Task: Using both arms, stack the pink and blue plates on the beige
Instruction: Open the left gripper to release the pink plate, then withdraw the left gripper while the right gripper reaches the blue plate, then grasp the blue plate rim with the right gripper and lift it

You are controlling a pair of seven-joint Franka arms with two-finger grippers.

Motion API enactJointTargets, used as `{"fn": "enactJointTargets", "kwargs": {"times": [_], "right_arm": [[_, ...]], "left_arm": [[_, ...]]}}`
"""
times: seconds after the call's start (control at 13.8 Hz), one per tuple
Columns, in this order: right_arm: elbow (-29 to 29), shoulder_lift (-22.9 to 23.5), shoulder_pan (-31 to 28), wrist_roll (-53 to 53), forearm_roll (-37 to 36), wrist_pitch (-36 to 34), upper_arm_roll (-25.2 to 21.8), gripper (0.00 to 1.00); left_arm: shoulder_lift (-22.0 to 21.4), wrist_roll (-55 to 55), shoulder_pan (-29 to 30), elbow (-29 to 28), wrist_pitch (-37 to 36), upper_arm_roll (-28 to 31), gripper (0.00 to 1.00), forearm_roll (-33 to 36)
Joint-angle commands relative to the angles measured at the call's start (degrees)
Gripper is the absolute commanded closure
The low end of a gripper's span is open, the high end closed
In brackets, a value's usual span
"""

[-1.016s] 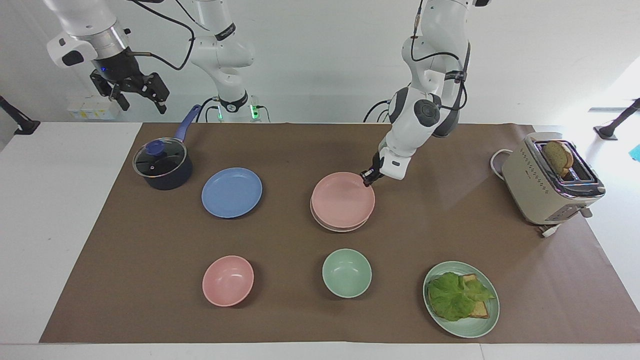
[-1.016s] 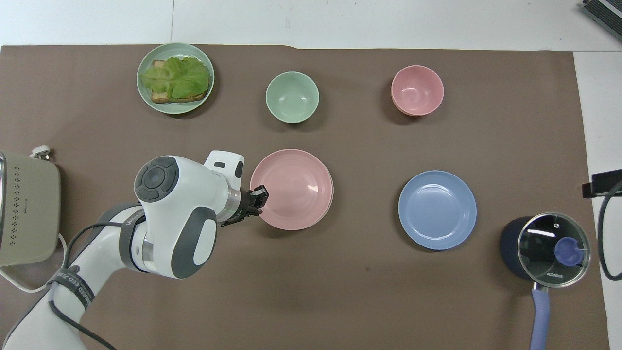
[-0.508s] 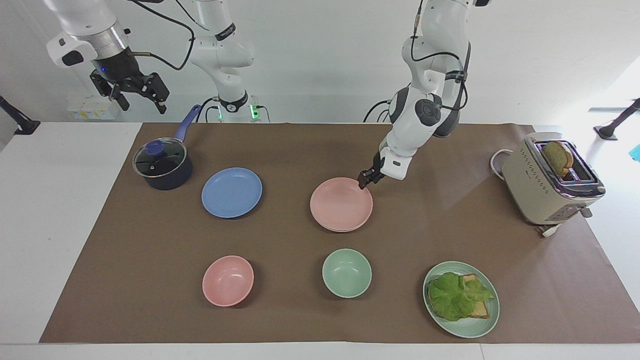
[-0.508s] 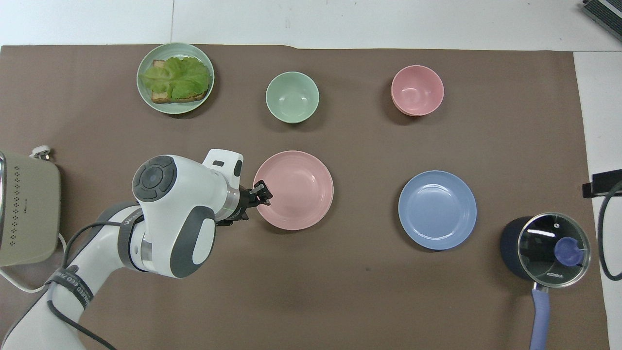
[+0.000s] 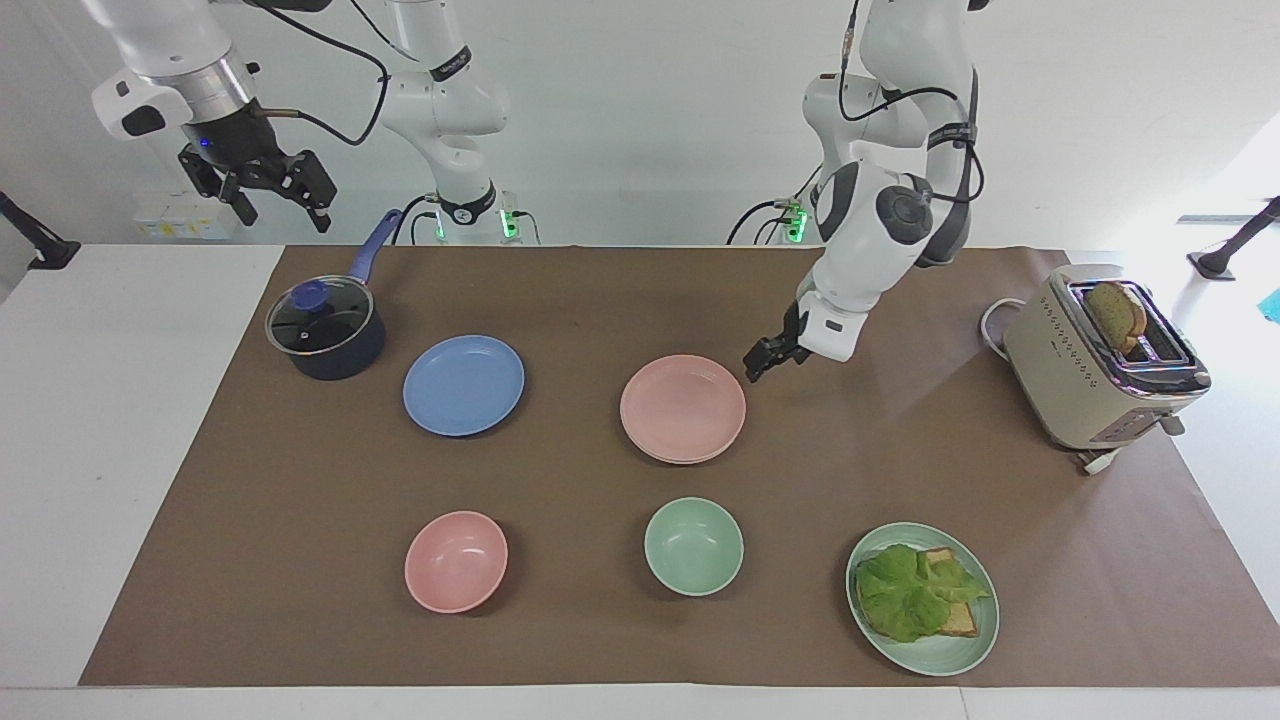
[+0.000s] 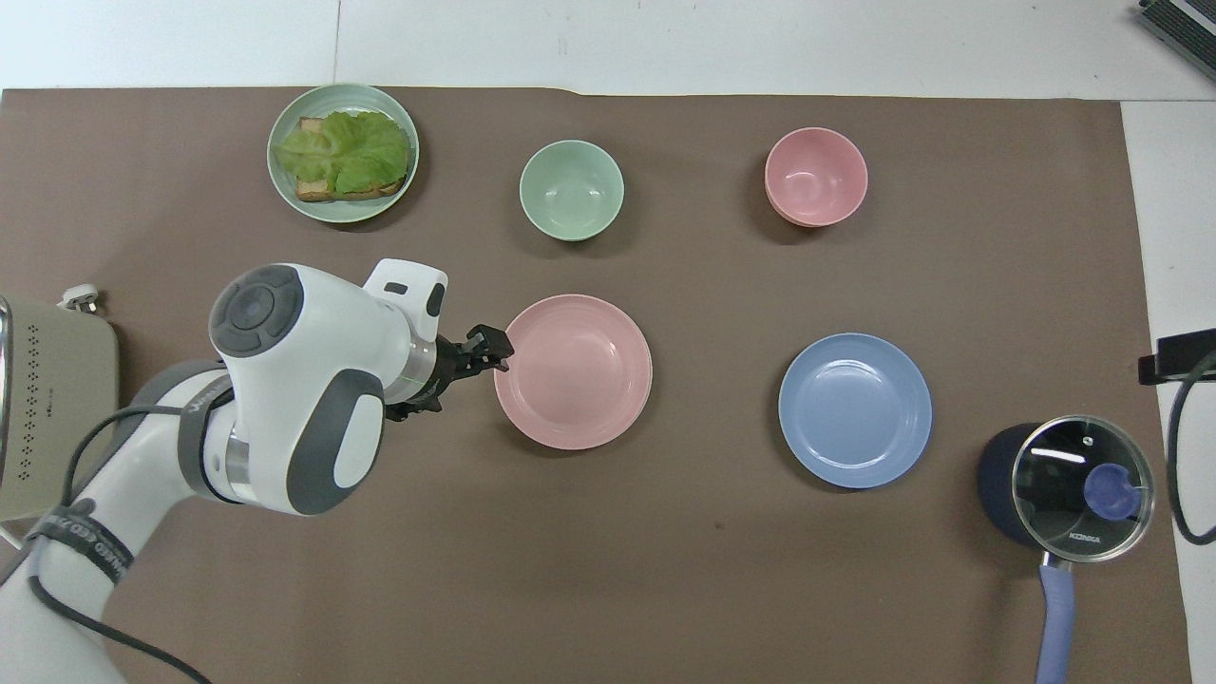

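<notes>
Two arms, glossy white rounded shells, dark grey joint caps and side panels. Black cables along links. Left arm (image 5: 880,215): black lettered band on forearm, black gripper. Right arm (image 5: 170,70): silver wrist ring, blue indicator light, black gripper. Green lights at bases.

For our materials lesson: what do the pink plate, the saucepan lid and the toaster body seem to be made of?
Pink plate: probably matte plastic or a similar composite; soft, dull sheen.
Saucepan lid: glass with a metal rim; you see through it, with sharp reflections.
Toaster: beige painted metal or plastic; smooth satin body, shiny metal top.
</notes>
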Motion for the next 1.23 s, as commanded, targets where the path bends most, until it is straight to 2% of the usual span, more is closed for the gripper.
{"fn": "enactJointTargets", "kwargs": {"times": [0.0,0.29,0.58,0.87,1.16], "right_arm": [[-8.35,0.56,-0.53,0.31,0.46,9.89,0.31,0.00],[-13.90,8.72,0.18,-2.05,1.17,20.20,0.49,0.00],[-25.24,10.93,1.93,-10.13,1.25,34.60,0.66,0.00],[-30.43,11.38,2.64,-18.40,1.34,38.23,0.66,0.00],[-34.39,11.02,2.55,-18.42,1.43,40.87,0.66,0.00]], "left_arm": [[0.00,5.44,4.87,8.63,-9.32,-0.50,0.00,4.69],[0.00,14.40,9.10,15.41,-16.36,-0.41,0.00,9.18],[-0.09,23.63,11.82,20.96,-24.53,-0.24,0.00,13.14],[-2.02,30.93,13.84,21.49,-27.62,1.17,0.00,15.08],[-2.37,32.18,14.38,26.50,-32.89,1.34,0.00,15.52]]}}
